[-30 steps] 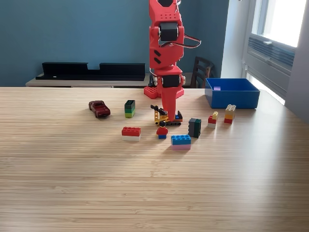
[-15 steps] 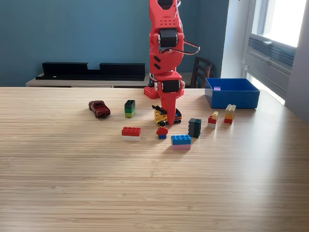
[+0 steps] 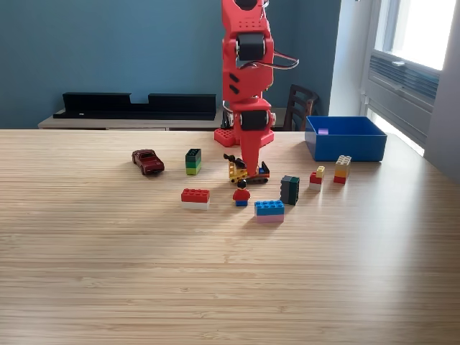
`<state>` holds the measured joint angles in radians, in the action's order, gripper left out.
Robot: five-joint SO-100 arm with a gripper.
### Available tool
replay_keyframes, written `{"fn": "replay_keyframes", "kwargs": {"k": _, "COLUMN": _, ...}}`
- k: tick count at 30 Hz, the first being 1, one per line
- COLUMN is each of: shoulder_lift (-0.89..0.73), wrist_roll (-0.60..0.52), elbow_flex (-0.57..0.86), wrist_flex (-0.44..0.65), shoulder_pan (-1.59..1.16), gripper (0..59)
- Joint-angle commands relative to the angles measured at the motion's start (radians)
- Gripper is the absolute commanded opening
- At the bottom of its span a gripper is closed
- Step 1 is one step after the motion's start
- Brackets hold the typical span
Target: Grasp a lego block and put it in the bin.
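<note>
In the exterior view my red arm reaches straight down at the table's middle. The gripper [image 3: 249, 172] is closing on a yellow and black lego piece [image 3: 238, 171], which rests on the table. More lego blocks lie around it: a red and white one [image 3: 195, 198], a small red and blue one [image 3: 241, 195], a blue and pink one [image 3: 269, 209], a dark green one [image 3: 290, 189]. The blue bin [image 3: 345, 148] stands at the exterior view's back right, with a small purple piece [image 3: 323, 131] inside.
A dark red toy car [image 3: 148, 162] and a green, black and yellow stack [image 3: 192, 161] sit left of the gripper. Two small stacks [image 3: 316, 176] [image 3: 342, 169] stand in front of the bin. A chair [image 3: 300, 106] is behind the table.
The gripper has closed further and the yellow and black lego piece is still on the table. The other blocks have not moved.
</note>
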<state>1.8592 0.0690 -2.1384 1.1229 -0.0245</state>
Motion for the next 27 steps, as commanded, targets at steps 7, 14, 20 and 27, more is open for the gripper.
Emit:
{"fn": "replay_keyframes", "kwargs": {"k": 7, "shoulder_lift": 0.037, "wrist_roll": -0.017, "elbow_flex": 0.681, "wrist_flex": 0.431, "shoulder_pan": -0.003, "gripper": 0.0}}
{"fn": "replay_keyframes", "kwargs": {"k": 14, "shoulder_lift": 0.038, "wrist_roll": -0.051, "elbow_flex": 0.807, "wrist_flex": 0.581, "shoulder_pan": -0.156, "gripper": 0.0}}
{"fn": "replay_keyframes", "kwargs": {"k": 20, "shoulder_lift": 0.032, "wrist_roll": -0.106, "elbow_flex": 0.706, "wrist_flex": 0.589, "shoulder_pan": -0.456, "gripper": 0.0}}
{"fn": "replay_keyframes", "kwargs": {"k": 27, "shoulder_lift": 0.026, "wrist_roll": -0.132, "elbow_flex": 0.684, "wrist_flex": 0.606, "shoulder_pan": -0.788, "gripper": 0.0}}
